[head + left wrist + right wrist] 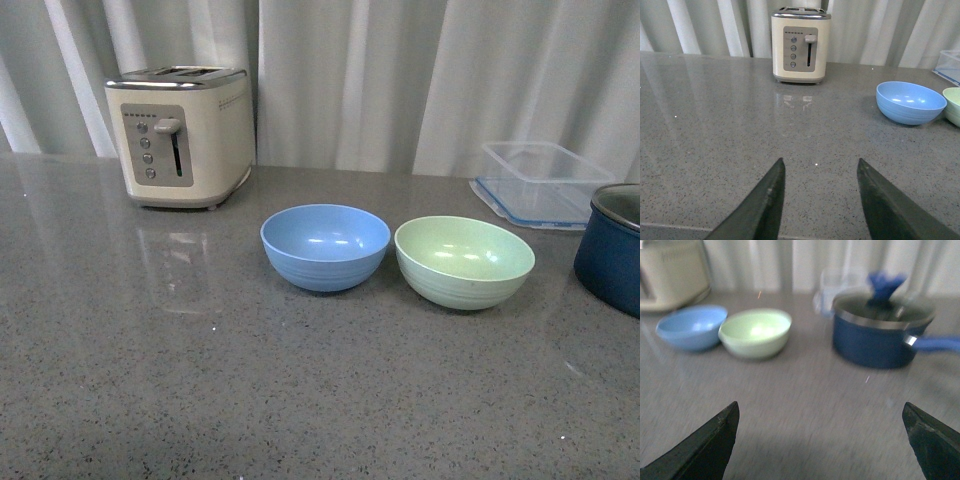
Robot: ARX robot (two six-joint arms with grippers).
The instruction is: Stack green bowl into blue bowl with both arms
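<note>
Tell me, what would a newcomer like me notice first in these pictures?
Most likely the two pastel bowls side by side on the grey counter: the blue bowl on the left, the green bowl right of it, both empty. Next, the cream toaster behind them at the left by the curtain, and the dark blue pot at the right edge. In the wrist views, the left gripper and right gripper are open, holding nothing.

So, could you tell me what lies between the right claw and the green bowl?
Only bare countertop separates right claw and green bowl, per the right wrist view.
</note>
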